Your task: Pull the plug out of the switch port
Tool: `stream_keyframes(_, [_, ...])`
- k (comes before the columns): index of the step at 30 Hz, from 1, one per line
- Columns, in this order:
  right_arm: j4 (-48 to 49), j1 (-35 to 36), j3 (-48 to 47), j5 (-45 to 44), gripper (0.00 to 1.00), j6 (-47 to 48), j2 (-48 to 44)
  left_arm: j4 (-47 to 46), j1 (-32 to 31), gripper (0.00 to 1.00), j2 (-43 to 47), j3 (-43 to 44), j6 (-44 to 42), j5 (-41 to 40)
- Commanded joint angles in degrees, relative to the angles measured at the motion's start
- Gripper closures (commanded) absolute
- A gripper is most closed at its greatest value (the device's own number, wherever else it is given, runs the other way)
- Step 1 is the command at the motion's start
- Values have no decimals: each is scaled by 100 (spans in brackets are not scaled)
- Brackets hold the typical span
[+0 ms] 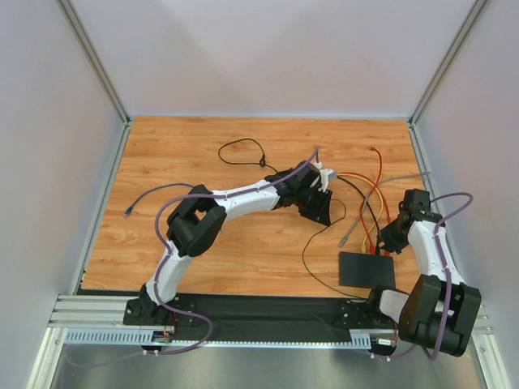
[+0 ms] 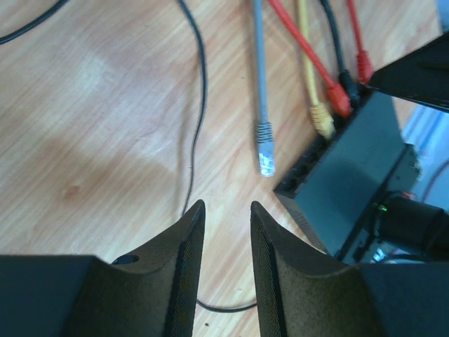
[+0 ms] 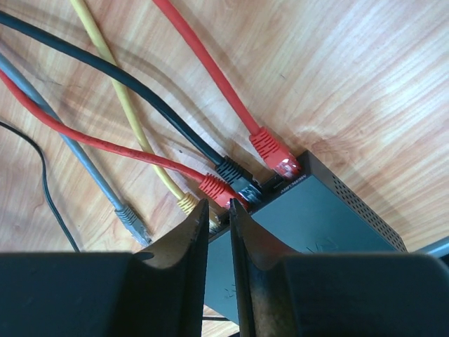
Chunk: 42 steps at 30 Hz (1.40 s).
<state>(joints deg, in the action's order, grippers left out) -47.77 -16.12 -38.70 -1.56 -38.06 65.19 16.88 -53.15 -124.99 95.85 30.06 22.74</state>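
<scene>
Four plugs sit at one edge of the switch (image 3: 316, 225): a red plug (image 3: 277, 156), a black plug (image 3: 235, 175), another red plug (image 3: 214, 188) and a yellow plug (image 3: 186, 203). The switch lies flat on the wooden table (image 1: 203, 146), near the front on the right side, close to the right arm's base. The grey plug (image 2: 265, 149) is not in the switch. It lies loose on the wood just beside it, so I think the pull is done.

The right gripper (image 3: 219, 217) hangs right over the plug edge of the switch. Its jaws are only a little apart and hold nothing. I think it is there to keep the box from sliding. The left gripper (image 2: 228, 225) is back from the grey plug, with its jaws apart and nothing between them. A thin black wire (image 2: 200, 105) runs over the wood next to it.

Some things are hard to see. The ports are dark, so I cannot tell which one is empty. One finger hides part of the yellow plug. From above, the right gripper leaves most of the plug edge in view.
</scene>
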Motion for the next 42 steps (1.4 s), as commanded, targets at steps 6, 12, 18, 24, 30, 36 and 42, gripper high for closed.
stream_keyframes(6, [-382,30,-217,-283,79,-281,-226,-1310,6,58,-227,520,816,1732])
stream_keyframes(12, [-505,30,-243,-257,78,-324,-375,-126,-336,53,-983,1785,-94,894])
stream_keyframes(18, [-523,30,-288,-117,78,-386,-428,140,-398,57,-1458,2122,-203,686])
stream_keyframes(24, [-461,30,-94,-125,78,-447,-384,-782,-477,65,-1572,1859,640,1461])
stream_keyframes(30, [-470,30,134,-73,79,-614,-481,-1003,-592,64,-1810,1981,860,1689])
stream_keyframes(36, [-645,30,240,-283,80,-755,-533,-1486,-627,64,-1810,1595,1159,2006])
stream_keyframes(42, [-900,30,222,-652,80,-1036,-709,-1653,-688,65,-1696,1261,1309,1962])
